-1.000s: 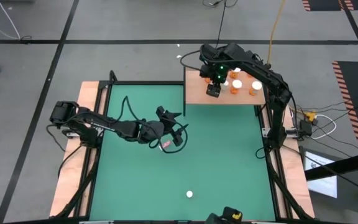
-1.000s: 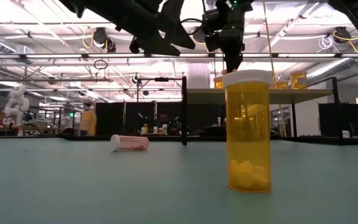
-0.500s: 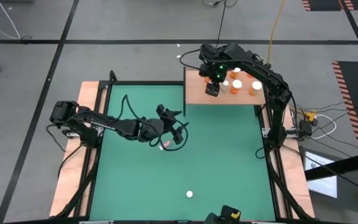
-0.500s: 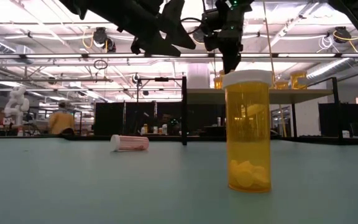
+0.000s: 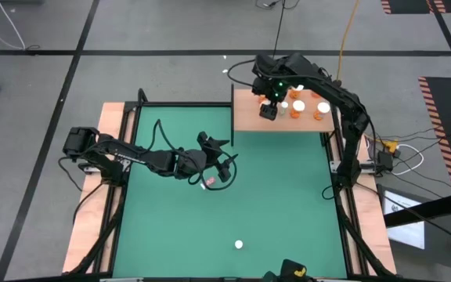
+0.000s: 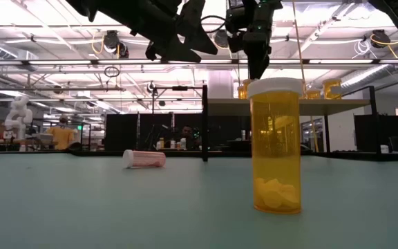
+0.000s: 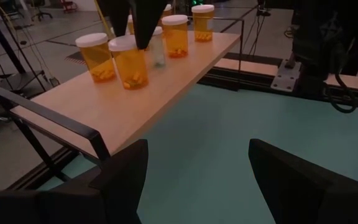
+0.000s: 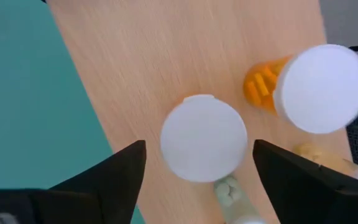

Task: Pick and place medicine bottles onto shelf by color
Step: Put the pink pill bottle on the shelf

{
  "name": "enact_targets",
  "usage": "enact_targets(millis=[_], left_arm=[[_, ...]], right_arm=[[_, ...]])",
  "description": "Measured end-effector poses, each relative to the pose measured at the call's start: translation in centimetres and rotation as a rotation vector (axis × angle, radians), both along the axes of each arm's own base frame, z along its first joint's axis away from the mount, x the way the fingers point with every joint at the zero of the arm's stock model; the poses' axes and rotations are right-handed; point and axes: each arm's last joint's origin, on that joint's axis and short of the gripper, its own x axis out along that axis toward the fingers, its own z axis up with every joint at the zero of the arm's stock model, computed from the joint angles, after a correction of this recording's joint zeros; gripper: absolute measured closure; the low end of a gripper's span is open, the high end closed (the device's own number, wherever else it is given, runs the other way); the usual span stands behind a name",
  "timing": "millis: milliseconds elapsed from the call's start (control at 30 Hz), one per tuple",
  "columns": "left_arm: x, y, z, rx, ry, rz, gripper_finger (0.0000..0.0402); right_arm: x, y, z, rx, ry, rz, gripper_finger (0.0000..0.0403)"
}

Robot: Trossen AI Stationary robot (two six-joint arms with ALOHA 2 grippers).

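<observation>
The shelf (image 5: 249, 117), a light wooden board, sits at the mat's far right corner and carries several white-capped bottles (image 5: 298, 106), most of them orange. My right gripper (image 5: 268, 112) hangs open above it, pointing down. Its fingers stand on either side of one white cap (image 8: 204, 146) without touching it. My left gripper (image 5: 219, 174) hovers open over the mid mat, facing the shelf (image 7: 135, 99). Just beside it a small pink-red bottle (image 5: 207, 182) lies on its side (image 6: 144, 158). A large orange bottle (image 6: 275, 145) stands upright near the near edge (image 5: 239, 244).
The green mat (image 5: 288, 204) is framed by wooden side strips (image 5: 92, 227). A black post (image 6: 204, 121) stands at the shelf's left edge. On the shelf, an orange bottle (image 8: 321, 87) and a small clear bottle with pale green pills (image 8: 232, 193) stand close to my right gripper.
My right gripper has drifted slightly toward the far edge above the shelf, opening wider. My left arm and the bottles on the mat have kept still.
</observation>
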Motion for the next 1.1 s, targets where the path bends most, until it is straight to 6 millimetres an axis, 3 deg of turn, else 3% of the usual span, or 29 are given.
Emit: enact_targets(millis=[133, 300, 500, 633, 800, 1100], left_arm=[[0.0, 0.0, 0.0, 0.0, 0.002, 0.0, 0.0124], [-0.1, 0.0, -0.3, 0.001, 0.034, -0.009, 0.0124], [-0.2, 0.0, -0.7, -0.001, 0.08, -0.025, 0.0124], [-0.2, -0.3, -0.9, -0.028, 0.101, -0.116, 0.0124], [-0.2, -0.9, -1.0, -0.044, 0.114, -0.175, 0.0124], [-1.1, -3.2, -2.2, -0.115, 0.226, -0.207, 0.0124]], right_arm=[[-0.7, 0.7, 1.3, -0.024, -0.035, 0.0, 0.0101], [-2.5, 2.9, 4.5, -0.071, -0.124, -0.017, 0.0101], [-5.1, 8.2, 8.8, -0.113, -0.271, 0.002, 0.0101], [-6.7, 12.5, 10.3, -0.123, -0.396, 0.068, 0.0101], [-8.7, 17.4, 9.5, -0.103, -0.548, 0.168, 0.0101], [-11.0, 23.2, 3.7, -0.124, -0.698, 0.31, 0.0101]])
